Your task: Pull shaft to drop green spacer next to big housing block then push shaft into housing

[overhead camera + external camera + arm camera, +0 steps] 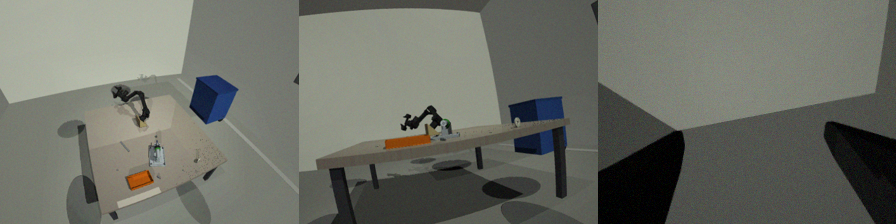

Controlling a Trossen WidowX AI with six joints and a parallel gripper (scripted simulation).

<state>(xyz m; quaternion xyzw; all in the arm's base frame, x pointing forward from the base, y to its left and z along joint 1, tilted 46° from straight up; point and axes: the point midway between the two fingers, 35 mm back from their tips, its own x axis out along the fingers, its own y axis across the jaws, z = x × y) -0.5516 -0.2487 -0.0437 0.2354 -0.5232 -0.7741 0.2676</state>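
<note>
Spread wide and empty, the hand (114, 92) (404, 121) (756, 133) points off the desk (108, 126) (378, 154) — swing it round first. The green spacer (158, 148) (448, 122) sits on the housing (158, 156) (445, 130); line up squarely, then draw back gently.

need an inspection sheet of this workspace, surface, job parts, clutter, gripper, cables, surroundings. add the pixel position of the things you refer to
surface: tan tabletop (106, 171) (486, 135), dark specks toward one corner
job's things: grey housing fixture (152, 159) (445, 134) standing on it, green spacer (158, 148) (448, 123) still up on the fixture; shaft seating too small to tell
clutter: orange tray (140, 180) (407, 142), tan wedge (141, 123) (429, 130), grey bar (125, 146), pale strip (139, 197), pale disc (197, 161) (517, 122), small bits
gripper: gripper (114, 91) (405, 122) (756, 133) open, away from the fixture
cables: nothing seen
surroundings: blue cabinet (206, 101) (534, 126) on the floor beyond the table, plain walls
</note>
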